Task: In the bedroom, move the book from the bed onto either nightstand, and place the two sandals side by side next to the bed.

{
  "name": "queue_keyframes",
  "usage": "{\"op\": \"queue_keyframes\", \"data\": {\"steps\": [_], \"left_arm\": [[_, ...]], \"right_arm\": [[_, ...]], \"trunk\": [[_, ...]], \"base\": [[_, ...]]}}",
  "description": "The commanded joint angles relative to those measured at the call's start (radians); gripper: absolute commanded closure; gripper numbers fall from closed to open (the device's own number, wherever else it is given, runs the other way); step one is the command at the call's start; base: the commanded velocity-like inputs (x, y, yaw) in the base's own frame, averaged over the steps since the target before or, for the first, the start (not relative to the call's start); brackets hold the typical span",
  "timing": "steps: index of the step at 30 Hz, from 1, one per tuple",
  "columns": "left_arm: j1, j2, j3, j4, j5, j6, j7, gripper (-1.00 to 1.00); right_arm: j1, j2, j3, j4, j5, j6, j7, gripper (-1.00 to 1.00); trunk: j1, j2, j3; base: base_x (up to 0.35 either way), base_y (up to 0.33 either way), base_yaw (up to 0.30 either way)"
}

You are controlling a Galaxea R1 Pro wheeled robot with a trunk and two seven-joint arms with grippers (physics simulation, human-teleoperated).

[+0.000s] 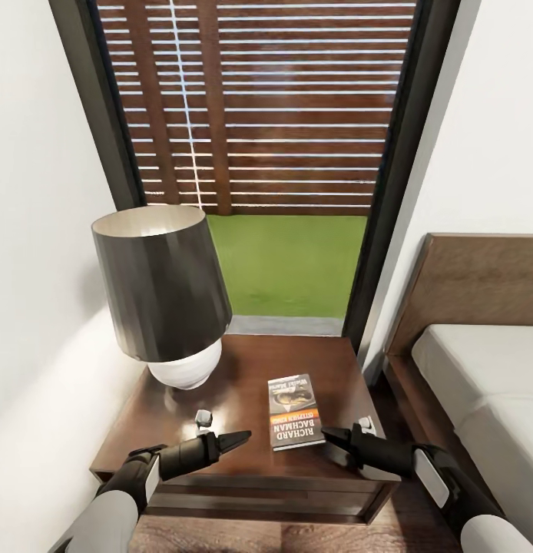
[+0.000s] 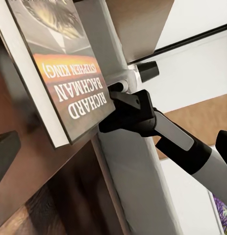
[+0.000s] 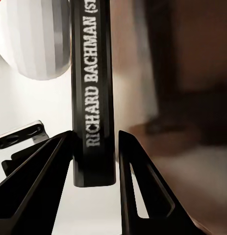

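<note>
Two black pincers reach in from the near edge of the head view, one on each arm. Left pincer point(image 1: 240, 439) hovers over the front of the nightstand top with its fingers spread, gripping nothing; one of its black fingertips point(image 2: 3, 152) shows at the edge of the left wrist view. Right pincer point(image 1: 329, 436) points at the near corner of the book, and in the right wrist view its two black fingers point(image 3: 42, 176) stand parted on either side of the book's spine point(image 3: 93, 98) with a thin gap each side, so it is released or at most barely touching.

One thin paperback book point(image 1: 294, 411) with a grey-black cover photo, an orange band and white lettering "RICHARD BACHMAN" lies flat on the one low square dark-brown glossy wooden nightstand point(image 1: 243, 369), toward its front right part. The left wrist view shows the same cover point(image 2: 69, 73) with the right arm's pincer point(image 2: 124, 100) at its edge.

One lamp stands at the back left of the nightstand: a dark tapered shade point(image 1: 159, 284) over a rounded white base point(image 1: 187, 367). A small grey-and-white knob-like piece near the lamp is part of the left gripper.

To the right, just beside the nightstand, is one bed with a dark brown wooden headboard point(image 1: 474, 284) and light-grey mattress point(image 1: 489, 376). Behind stands a tall black-framed window point(image 1: 105, 130), showing a slatted wooden fence point(image 1: 297, 100) and grass point(image 1: 289, 261).
</note>
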Motion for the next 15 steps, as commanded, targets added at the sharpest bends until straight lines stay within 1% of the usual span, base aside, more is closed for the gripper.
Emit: {"op": "queue_keyframes", "data": {"steps": [1,2,5,15], "left_arm": [[-0.001,-0.001,0.008,-0.002,-0.011,0.011,-0.006,-1.00],[-0.001,-0.001,0.008,-0.002,-0.010,0.011,-0.006,-1.00],[-0.001,-0.001,0.008,-0.002,-0.011,0.011,-0.006,-1.00],[-0.001,-0.001,0.008,-0.002,-0.010,0.011,-0.006,-1.00]], "right_arm": [[0.000,0.000,-0.002,0.000,0.000,0.004,0.003,1.00],[0.000,0.000,-0.002,0.000,0.000,0.004,0.002,1.00],[0.000,0.000,-0.002,0.000,0.000,0.004,0.003,1.00],[0.000,0.000,-0.002,0.000,0.000,0.004,0.003,1.00]], "trunk": [[0.000,0.000,-0.001],[0.000,0.000,-0.001],[0.001,-0.001,-0.013],[0.001,-0.001,-0.013]], "base": [[0.000,0.000,0.000],[0.000,0.000,0.000],[0.000,0.000,0.000],[0.000,0.000,0.000]]}}
